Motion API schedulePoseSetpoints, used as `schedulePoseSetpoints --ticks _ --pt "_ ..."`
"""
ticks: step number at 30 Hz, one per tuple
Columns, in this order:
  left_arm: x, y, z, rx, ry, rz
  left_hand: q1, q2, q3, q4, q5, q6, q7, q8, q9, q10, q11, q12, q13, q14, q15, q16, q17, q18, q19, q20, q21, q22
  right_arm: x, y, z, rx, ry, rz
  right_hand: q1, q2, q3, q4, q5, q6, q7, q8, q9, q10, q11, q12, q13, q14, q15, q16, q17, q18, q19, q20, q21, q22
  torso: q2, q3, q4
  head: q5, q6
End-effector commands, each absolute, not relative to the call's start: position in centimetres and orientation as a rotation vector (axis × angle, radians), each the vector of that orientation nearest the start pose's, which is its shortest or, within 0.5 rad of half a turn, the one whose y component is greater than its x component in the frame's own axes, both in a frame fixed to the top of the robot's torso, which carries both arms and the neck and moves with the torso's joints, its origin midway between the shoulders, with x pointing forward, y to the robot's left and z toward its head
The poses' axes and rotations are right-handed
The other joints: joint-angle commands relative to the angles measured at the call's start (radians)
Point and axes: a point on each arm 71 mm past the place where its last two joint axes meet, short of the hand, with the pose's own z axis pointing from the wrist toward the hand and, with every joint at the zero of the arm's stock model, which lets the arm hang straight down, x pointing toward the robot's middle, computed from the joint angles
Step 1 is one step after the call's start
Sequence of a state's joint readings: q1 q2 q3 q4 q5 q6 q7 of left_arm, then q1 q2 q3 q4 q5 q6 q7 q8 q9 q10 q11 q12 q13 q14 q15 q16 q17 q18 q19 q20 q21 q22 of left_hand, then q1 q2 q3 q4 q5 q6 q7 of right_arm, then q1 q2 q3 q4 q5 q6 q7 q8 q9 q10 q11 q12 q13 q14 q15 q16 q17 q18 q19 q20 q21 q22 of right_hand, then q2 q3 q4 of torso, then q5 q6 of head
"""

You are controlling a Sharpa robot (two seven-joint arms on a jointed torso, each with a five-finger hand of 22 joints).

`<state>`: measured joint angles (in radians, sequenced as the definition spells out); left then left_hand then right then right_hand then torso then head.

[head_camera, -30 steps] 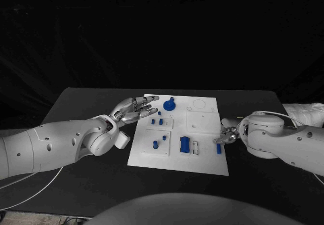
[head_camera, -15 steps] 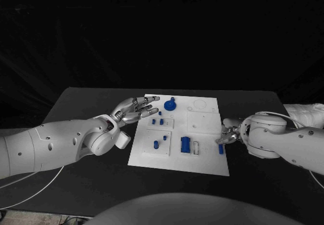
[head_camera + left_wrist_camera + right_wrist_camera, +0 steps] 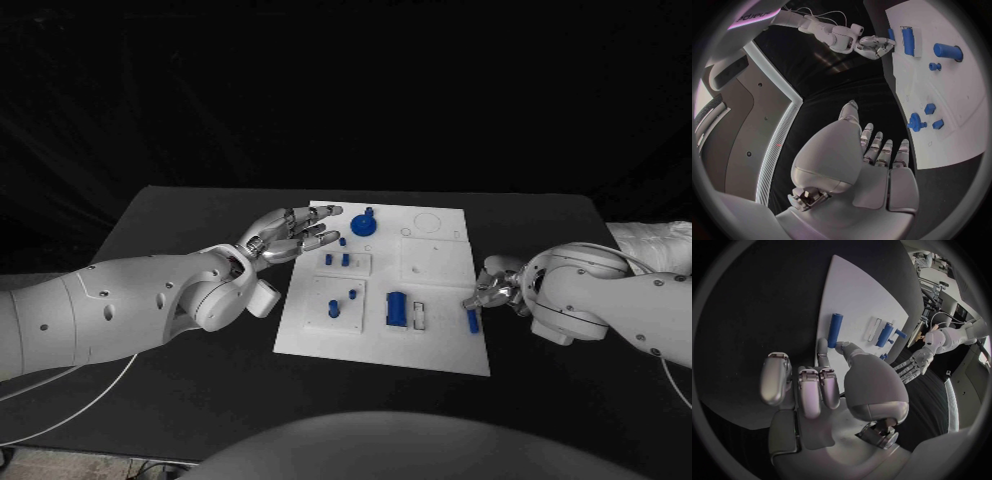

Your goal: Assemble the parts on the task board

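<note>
The white task board (image 3: 433, 345) lies in the middle of the black table. A blue peg (image 3: 470, 319) is near its right edge, also seen in the right wrist view (image 3: 835, 330). My right hand (image 3: 498, 290) hovers beside the board's right edge, nearly closed, with the thumb (image 3: 844, 347) and a fingertip around the peg's near end. The peg is held in it. My left hand (image 3: 289, 235) floats over the board's far left edge, fingers spread and empty. A blue block (image 3: 394, 307) stands next to an empty slot (image 3: 420, 314).
A round blue knob (image 3: 362, 224) stands at the board's far side. Small blue pieces (image 3: 335, 260) and two more (image 3: 339, 303) stand on the left half. In the left wrist view the board (image 3: 954, 85) and my right hand (image 3: 873, 46) show.
My right arm and hand have turned a little beside the board. The blue peg stays near the right edge. The left hand has not moved.
</note>
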<state>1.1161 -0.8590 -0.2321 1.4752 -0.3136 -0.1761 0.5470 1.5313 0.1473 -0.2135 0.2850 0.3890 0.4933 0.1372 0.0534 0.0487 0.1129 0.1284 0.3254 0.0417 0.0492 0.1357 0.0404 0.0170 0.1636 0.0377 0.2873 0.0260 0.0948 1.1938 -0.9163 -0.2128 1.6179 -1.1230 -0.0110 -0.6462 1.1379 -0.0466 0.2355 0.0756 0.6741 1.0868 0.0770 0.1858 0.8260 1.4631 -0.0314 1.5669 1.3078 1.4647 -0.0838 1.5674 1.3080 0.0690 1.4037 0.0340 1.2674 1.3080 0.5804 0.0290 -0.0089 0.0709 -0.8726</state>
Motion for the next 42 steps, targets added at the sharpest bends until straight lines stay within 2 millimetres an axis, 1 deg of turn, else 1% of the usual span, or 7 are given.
schedulePoseSetpoints --ticks 1,5,10,18,22,31,42 --pt "43.9 21.7 -27.2 -0.752 1.694 -1.559 0.012 0.001 -0.006 0.002 0.007 0.000 0.003 0.004 0.001 0.000 0.007 0.005 0.002 0.009 0.001 0.003 0.001 0.015 0.003 0.001 0.003 -0.001 41.8 -23.9 -28.1 0.339 2.436 0.239 -0.016 0.006 0.065 -0.057 0.004 -0.036 -0.032 0.005 -0.108 0.108 0.003 0.004 0.263 0.106 0.003 0.003 0.263 0.003 0.002 -0.001 0.001 0.168 0.000 0.0000 0.0002 0.000 0.000" --pt "43.9 21.7 -27.2 -0.752 1.696 -1.559 0.013 0.001 -0.006 0.002 0.007 0.001 0.003 0.004 0.001 0.000 0.008 0.006 0.002 0.009 0.002 0.003 0.001 0.015 0.003 0.001 0.003 -0.001 41.6 -23.2 -27.2 0.358 2.432 0.285 -0.020 0.005 0.067 -0.057 0.002 -0.036 -0.033 0.007 -0.104 0.108 0.003 0.004 0.263 0.106 0.003 0.003 0.263 0.003 0.002 -0.001 0.000 0.168 0.000 -0.0002 0.0007 -0.005 0.000" --pt "43.9 21.6 -27.3 -0.752 1.700 -1.562 0.016 0.002 -0.007 0.002 0.008 0.009 0.010 0.005 0.002 0.001 0.009 0.008 0.002 0.009 0.002 0.004 0.001 0.015 0.002 0.001 0.003 -0.002 41.5 -21.9 -26.4 0.342 2.421 0.329 -0.031 0.002 0.071 -0.058 -0.003 -0.038 -0.034 0.009 -0.096 0.108 0.002 0.004 0.263 0.106 0.002 0.003 0.263 0.002 0.003 -0.002 0.001 0.168 0.000 -0.0002 0.0014 -0.006 0.000" --pt "43.9 21.5 -27.3 -0.750 1.705 -1.563 0.017 0.003 -0.007 0.002 0.008 0.018 0.015 0.007 0.003 0.002 0.009 0.009 0.002 0.009 0.003 0.004 0.001 0.014 0.002 0.001 0.003 -0.002 41.7 -20.2 -26.2 0.329 2.419 0.364 -0.044 0.003 0.075 -0.056 -0.009 -0.043 -0.033 0.010 -0.089 0.108 0.003 0.004 0.263 0.106 0.002 0.003 0.263 0.005 -0.002 -0.002 -0.008 0.166 0.000 -0.0003 0.0013 -0.008 0.000" --pt "43.9 21.5 -27.3 -0.750 1.707 -1.564 0.017 0.003 -0.007 0.002 0.008 0.018 0.015 0.007 0.003 0.002 0.009 0.009 0.002 0.009 0.003 0.004 0.001 0.014 0.002 0.001 0.003 -0.002 42.0 -19.5 -26.4 0.329 2.414 0.371 -0.054 0.007 0.080 -0.052 -0.011 -0.046 -0.032 0.012 -0.083 0.108 0.003 0.004 0.263 0.106 0.003 0.003 0.263 0.006 -0.008 -0.001 -0.017 0.163 0.001 -0.0003 0.0013 -0.006 0.000" --pt "43.9 21.4 -27.3 -0.751 1.713 -1.565 0.017 0.003 -0.007 0.002 0.008 0.021 0.016 0.008 0.003 0.001 0.009 0.008 0.002 0.009 0.003 0.004 0.001 0.014 0.002 0.001 0.003 -0.002 42.5 -18.9 -27.1 0.355 2.424 0.378 -0.058 0.012 0.087 -0.052 -0.009 -0.043 -0.034 0.016 -0.076 0.108 0.002 0.004 0.263 0.106 0.003 0.003 0.263 0.007 -0.009 -0.001 -0.020 0.162 0.000 -0.0001 0.0005 -0.003 0.000" --pt "43.9 21.2 -27.4 -0.750 1.724 -1.568 0.018 0.004 -0.007 0.002 0.008 0.021 0.017 0.008 0.003 0.001 0.010 0.008 0.002 0.010 0.003 0.005 0.001 0.014 0.003 0.002 0.003 -0.001 42.7 -18.9 -27.6 0.447 2.465 0.406 -0.079 0.024 0.098 -0.043 -0.012 -0.039 -0.037 0.026 -0.059 0.108 0.000 0.004 0.263 0.106 0.002 0.003 0.263 0.008 -0.011 -0.002 -0.023 0.162 0.000 -0.0003 0.0003 -0.004 0.000"
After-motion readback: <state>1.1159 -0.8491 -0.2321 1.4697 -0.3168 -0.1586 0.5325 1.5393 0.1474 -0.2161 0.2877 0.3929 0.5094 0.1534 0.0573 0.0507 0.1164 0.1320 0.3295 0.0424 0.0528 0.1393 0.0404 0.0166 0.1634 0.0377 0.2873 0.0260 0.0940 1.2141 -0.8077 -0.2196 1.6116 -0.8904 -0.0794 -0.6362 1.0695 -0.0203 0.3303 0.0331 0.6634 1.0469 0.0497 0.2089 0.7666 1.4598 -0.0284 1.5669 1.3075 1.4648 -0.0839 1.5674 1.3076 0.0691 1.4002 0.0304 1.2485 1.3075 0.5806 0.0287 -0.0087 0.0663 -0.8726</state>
